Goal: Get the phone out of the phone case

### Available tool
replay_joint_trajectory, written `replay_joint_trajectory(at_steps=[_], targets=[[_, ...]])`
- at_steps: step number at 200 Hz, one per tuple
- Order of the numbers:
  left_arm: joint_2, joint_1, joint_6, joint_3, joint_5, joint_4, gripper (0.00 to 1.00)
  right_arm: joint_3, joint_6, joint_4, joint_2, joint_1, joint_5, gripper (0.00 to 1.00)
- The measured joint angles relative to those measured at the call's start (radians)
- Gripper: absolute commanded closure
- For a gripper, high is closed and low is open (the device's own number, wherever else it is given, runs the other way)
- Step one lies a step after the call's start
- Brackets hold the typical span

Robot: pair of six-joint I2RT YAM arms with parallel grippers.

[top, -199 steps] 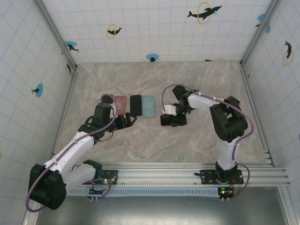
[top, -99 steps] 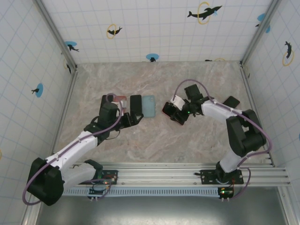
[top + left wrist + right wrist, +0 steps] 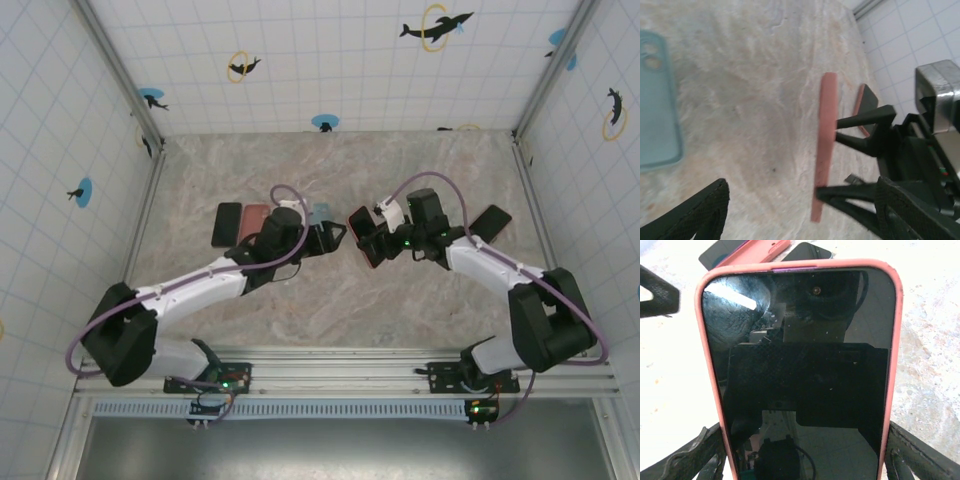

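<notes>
The right gripper (image 3: 375,242) holds the phone case (image 3: 824,150) up off the table (image 3: 330,300). Its two fingers (image 3: 862,119) pinch the case across its long sides, low down, and the phone (image 3: 800,365) sits fully seated inside the pink rim with its dark screen turned toward the right wrist camera. The left gripper (image 3: 328,237) hovers just beside the case with its fingers (image 3: 697,220) spread and nothing between them; from its own camera the case appears edge-on, upright with a slight tilt. On the marble lie a teal case (image 3: 657,100), a spare pink case (image 3: 256,217) and a black handset (image 3: 227,224) (none of them part of this job, by the look of it), and another dark handset (image 3: 492,222) lies off to the right. The phone looks not yet freed, and several things could go wrong from here. The right fingers squeeze the very rim the phone must pop out of, so that clamp may lock it in, and a hard push or peel from the left could pivot the whole thing in the grip or make it slip. If the left fingers close over rim and phone together instead of the lip alone, nothing will separate. If the phone does spring loose with nothing under it, it would likely drop onto the hard marble. The two grippers are also close enough that a small misjudged approach could knock one into the other
</notes>
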Motion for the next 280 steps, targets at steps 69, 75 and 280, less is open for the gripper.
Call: replay_joint_trajectory(at_steps=[69, 75, 280], targets=[[0.176, -0.019, 0.002, 0.143, 0.029, 0.021, 0.66, -0.015, 0.093, 0.021, -0.053, 0.01, -0.035, 0.57], [0.188, -0.02, 0.002, 0.156, 0.035, 0.019, 0.67, -0.015, 0.099, 0.022, -0.053, 0.01, -0.037, 0.57], [0.211, 0.136, -0.008, 0.302, 0.276, -0.043, 0.92, -0.225, 0.426, 0.352, -0.268, -0.002, -0.061, 0.13]])
